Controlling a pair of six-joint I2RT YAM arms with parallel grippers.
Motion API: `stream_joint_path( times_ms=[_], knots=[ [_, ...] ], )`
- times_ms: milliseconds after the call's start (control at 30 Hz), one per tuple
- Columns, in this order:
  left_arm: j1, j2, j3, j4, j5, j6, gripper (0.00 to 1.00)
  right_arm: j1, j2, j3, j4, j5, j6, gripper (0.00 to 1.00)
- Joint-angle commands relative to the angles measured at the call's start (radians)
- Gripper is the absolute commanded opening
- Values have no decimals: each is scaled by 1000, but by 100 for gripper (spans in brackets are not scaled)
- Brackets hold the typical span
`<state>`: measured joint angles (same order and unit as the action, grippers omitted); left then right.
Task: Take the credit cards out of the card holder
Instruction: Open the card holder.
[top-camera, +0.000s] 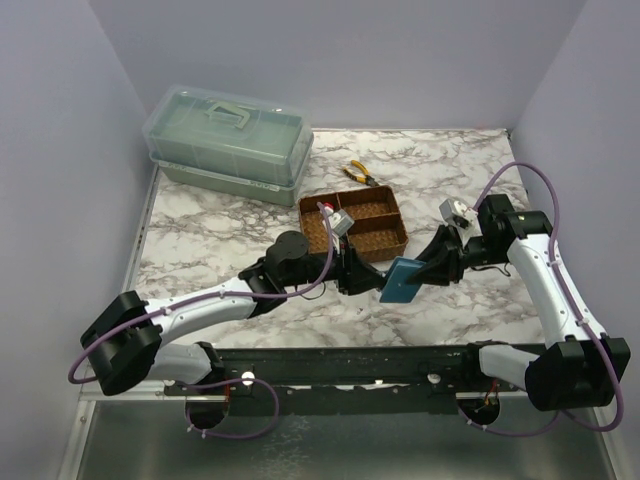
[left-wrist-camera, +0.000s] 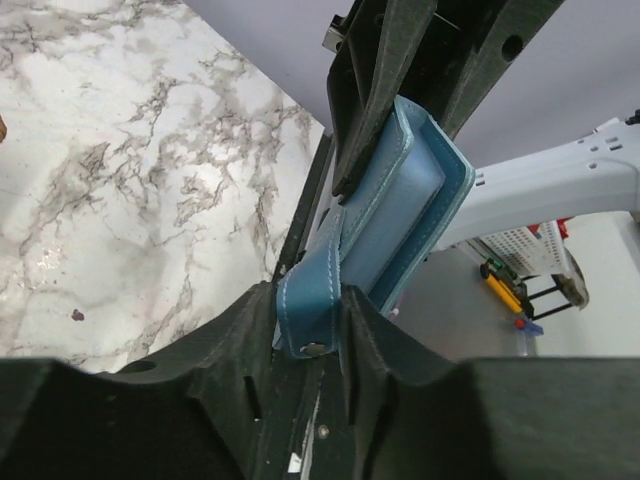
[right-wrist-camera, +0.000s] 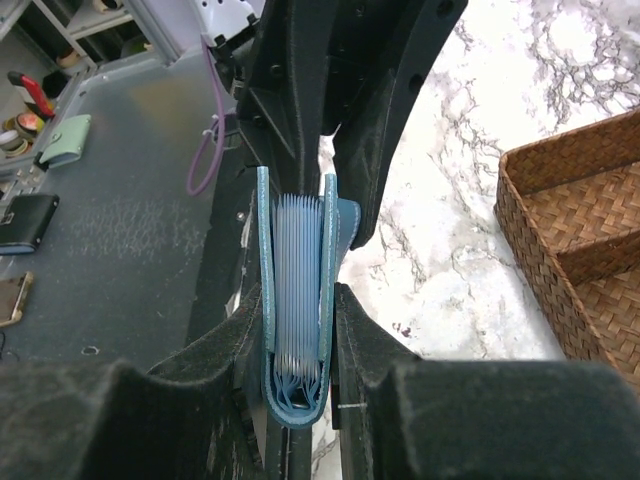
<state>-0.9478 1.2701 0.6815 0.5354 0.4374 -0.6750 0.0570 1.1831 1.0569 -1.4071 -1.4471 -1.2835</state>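
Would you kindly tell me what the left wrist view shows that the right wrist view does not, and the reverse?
Only the left wrist view: the card holder's closed blue outside, its strap with a snap, and the right arm's white link. Only the right wrist view: the holder's open edge with its stack of pale sleeves, the woven tray and a purple cable. Both: the holder held by the left claw and right claw, with the marble table behind.

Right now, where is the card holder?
In the top view the card holder is held up right of centre, pinched between the left gripper and right gripper, just in front of the woven tray.
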Motion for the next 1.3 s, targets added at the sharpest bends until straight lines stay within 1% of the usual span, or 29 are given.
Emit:
stream_joint_path(
  times_ms=[0, 67, 100, 133, 167, 267, 333, 367, 400, 467, 500, 633, 667, 700, 767, 833, 867, 900, 1033, 1067, 1133, 1167, 1200, 1267],
  knots=[
    [21, 6, 20, 85, 108, 56, 35, -2, -21, 0, -14, -81, 19, 0],
    [20, 21, 11, 152, 174, 43, 36, -2, -23, 0, -16, -90, 29, 0],
    [20, 34, 14, 181, 202, 32, 39, -2, -23, -1, -14, -92, 32, 0],
    [21, 49, 18, 201, 229, 20, 45, -2, -25, -5, -14, -94, 34, 0],
    [21, 67, 24, 221, 254, 7, 48, -2, -26, -9, -14, -96, 35, 0],
    [21, 118, 48, 266, 302, -33, 48, -2, -26, -17, -13, -97, 36, 0],
    [21, 152, 59, 297, 330, -59, 46, -2, -25, -17, -13, -98, 38, 0],
    [21, 164, 59, 320, 342, -76, 43, -2, -24, -15, -13, -100, 39, 0],
    [22, 174, 59, 347, 356, -93, 35, -2, -24, -13, -13, -101, 40, 0],
    [23, 192, 57, 397, 377, -130, 8, -2, -21, -14, -13, -103, 40, 0],
    [24, 196, 54, 413, 376, -145, 0, -2, -17, -14, -13, -105, 40, 0],
    [23, 174, 17, 434, 315, -182, 0, -2, -10, -12, -13, -105, 57, 0],
    [24, 160, 1, 434, 286, -186, 0, -2, -8, -11, -3, -105, 82, 3],
    [24, 144, -15, 434, 256, -192, 0, -3, -7, -11, 12, -105, 112, 10],
    [23, 112, -45, 434, 195, -205, 0, -2, -15, -8, 38, -101, 143, 31],
    [22, 86, -69, 433, 137, -217, 0, -2, -28, -2, 103, -84, 244, 52],
    [20, 73, -79, 429, 100, -225, 0, -2, -33, 4, 131, -73, 292, 60],
    [18, 60, -92, 427, 65, -232, 0, -2, -35, 11, 162, -60, 349, 65],
    [4, 12, -117, 370, -78, -220, 0, -2, -31, 46, 256, -2, 530, 78],
    [1, -2, -115, 337, -121, -209, 0, -2, -31, 57, 313, 36, 624, 82],
    [-4, -35, -105, 204, -237, -191, 0, -2, -27, 100, 411, 183, 806, 86],
    [-7, -52, -95, 140, -306, -184, 0, -2, -18, 135, 426, 277, 871, 87],
    [-9, -67, -84, 80, -371, -180, 0, -2, -4, 182, 411, 337, 893, 87],
    [-15, -87, -57, -9, -481, -188, 0, -2, 22, 266, 356, 373, 897, 88]
  ],
)
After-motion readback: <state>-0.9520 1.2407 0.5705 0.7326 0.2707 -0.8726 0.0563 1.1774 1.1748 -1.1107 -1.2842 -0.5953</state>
